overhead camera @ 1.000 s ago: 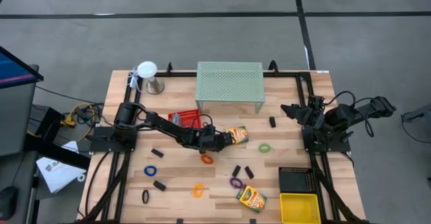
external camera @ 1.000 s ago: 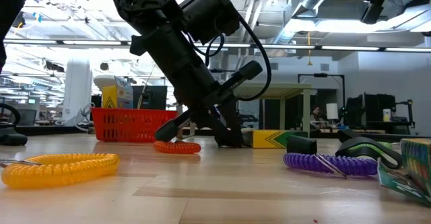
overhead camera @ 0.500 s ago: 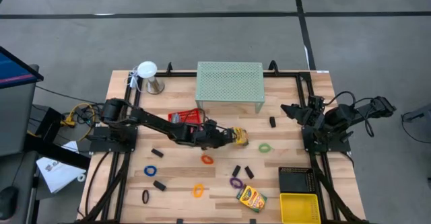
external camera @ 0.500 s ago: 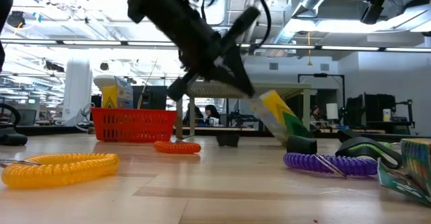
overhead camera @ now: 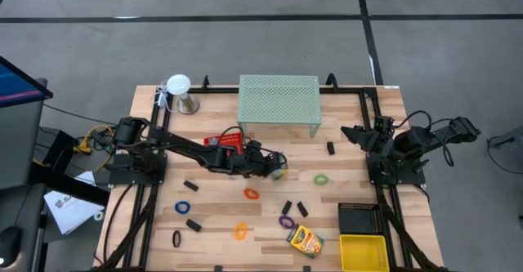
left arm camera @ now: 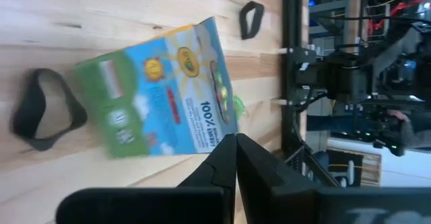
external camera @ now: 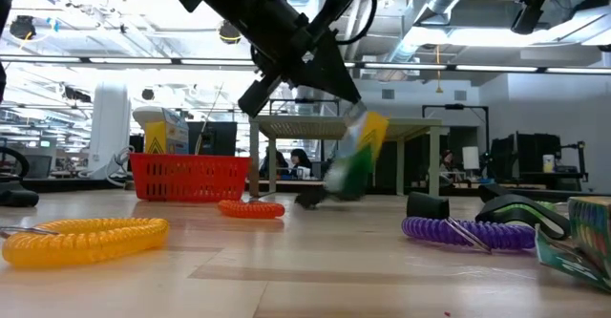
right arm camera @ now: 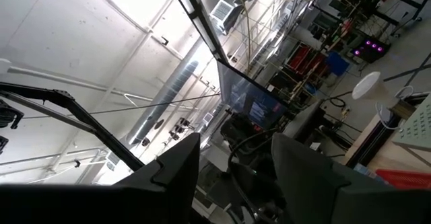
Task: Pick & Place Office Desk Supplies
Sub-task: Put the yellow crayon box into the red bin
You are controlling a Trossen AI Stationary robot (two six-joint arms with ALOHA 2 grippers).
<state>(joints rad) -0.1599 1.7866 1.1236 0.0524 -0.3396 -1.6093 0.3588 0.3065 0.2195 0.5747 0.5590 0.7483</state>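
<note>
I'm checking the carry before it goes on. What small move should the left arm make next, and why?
Probably a little more lift before travelling anywhere. The left pincer is shut on the crayon box, which hangs tilted by one edge with its lower end low over the table. An orange loop and a black clip lie nearby and could snag. The right pincer waits open at the right edge.

l pincer (overhead camera: 276, 165) lifted crayon box (external camera: 355, 156) (tilted)
</note>
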